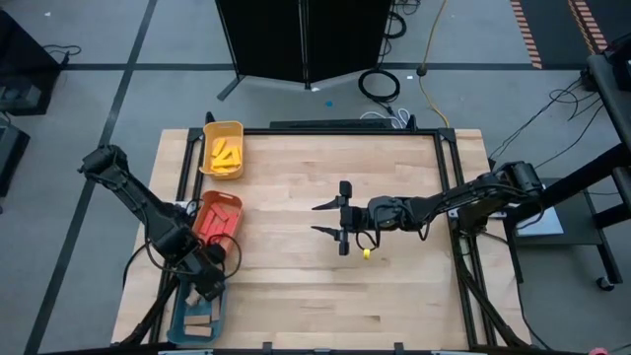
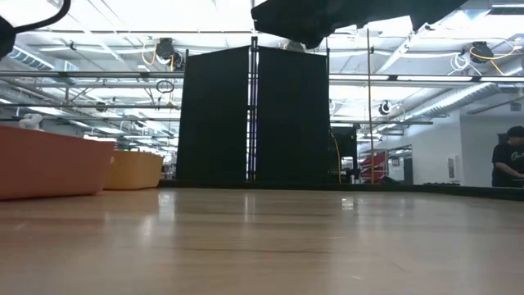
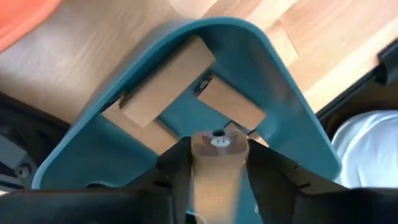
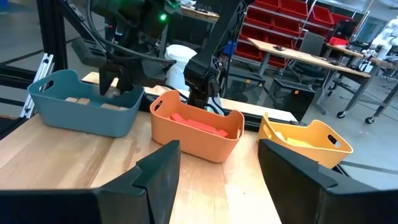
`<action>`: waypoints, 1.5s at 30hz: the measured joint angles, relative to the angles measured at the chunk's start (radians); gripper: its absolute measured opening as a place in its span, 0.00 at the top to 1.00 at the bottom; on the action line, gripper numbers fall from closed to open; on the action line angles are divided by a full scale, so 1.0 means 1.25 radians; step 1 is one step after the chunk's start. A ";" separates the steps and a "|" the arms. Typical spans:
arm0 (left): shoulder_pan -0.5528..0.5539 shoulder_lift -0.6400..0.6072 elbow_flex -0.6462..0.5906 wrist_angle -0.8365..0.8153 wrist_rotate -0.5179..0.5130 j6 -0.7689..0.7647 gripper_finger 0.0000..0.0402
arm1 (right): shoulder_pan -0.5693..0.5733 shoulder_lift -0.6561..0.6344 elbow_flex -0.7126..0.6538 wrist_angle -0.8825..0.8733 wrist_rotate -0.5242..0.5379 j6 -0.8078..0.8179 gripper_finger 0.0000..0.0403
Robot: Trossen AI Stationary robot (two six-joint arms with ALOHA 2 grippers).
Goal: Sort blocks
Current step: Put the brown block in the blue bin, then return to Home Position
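Note:
My left gripper (image 1: 204, 288) reaches into the teal tray (image 3: 292, 93) at the table's near left corner and is letting go of a tan block (image 3: 214, 168). Other tan blocks (image 3: 168, 81) lie flat on the tray's floor. The orange tray (image 1: 219, 215) holds red blocks (image 4: 198, 122), and the yellow tray (image 1: 223, 150) holds yellow blocks (image 1: 227, 153). My right gripper (image 1: 333, 219) hovers open over the table's middle, level and pointing toward the trays, with nothing between its fingers. A small yellow piece (image 1: 367, 252) hangs from its cable. My left gripper has the tan block's two long sides (image 3: 205, 177) between its two opening fingers. The fingers slant down into the teal tray and lie along the block. Its free end (image 3: 217, 142) sticks out past the fingertips, just over the tan blocks lying in the tray.
The three trays stand in a row along the table's left side (image 4: 87, 106), (image 4: 196, 134), (image 4: 308, 144). A black metal frame (image 1: 444, 177) borders the table. A dark panel (image 2: 254, 115) stands behind the far edge. A person (image 2: 509, 160) is far off in the room.

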 joint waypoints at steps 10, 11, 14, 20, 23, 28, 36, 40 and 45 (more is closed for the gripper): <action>0.010 -0.003 0.000 0.012 0.049 0.026 0.49 | 0.000 0.000 0.000 0.000 0.000 0.002 0.48; 0.015 -0.006 0.000 0.012 0.071 0.026 0.49 | 0.000 0.000 0.000 -0.001 0.000 0.002 0.48; 0.027 -0.025 0.000 0.011 0.104 0.025 0.49 | 0.000 0.000 0.000 0.000 0.000 0.002 0.48; 0.055 -0.073 0.000 0.005 0.082 0.050 0.48 | 0.001 0.000 0.000 -0.002 0.000 0.032 0.48; 0.077 -0.095 0.000 0.005 0.044 0.102 0.48 | 0.001 0.000 0.000 -0.003 -0.001 0.045 0.48; 0.147 -0.118 0.000 0.013 0.005 0.252 0.48 | 0.001 0.000 0.000 0.000 -0.001 0.045 0.48; 0.316 -0.119 0.000 0.012 -0.223 0.702 0.48 | 0.001 0.000 0.033 0.000 -0.001 0.045 0.48; 0.433 -0.085 0.000 0.008 -0.276 0.892 0.48 | 0.001 0.000 0.055 -0.002 -0.001 0.045 0.48; 0.563 -0.002 0.001 -0.026 -0.277 1.050 0.48 | 0.001 0.000 0.056 -0.012 -0.001 0.065 0.48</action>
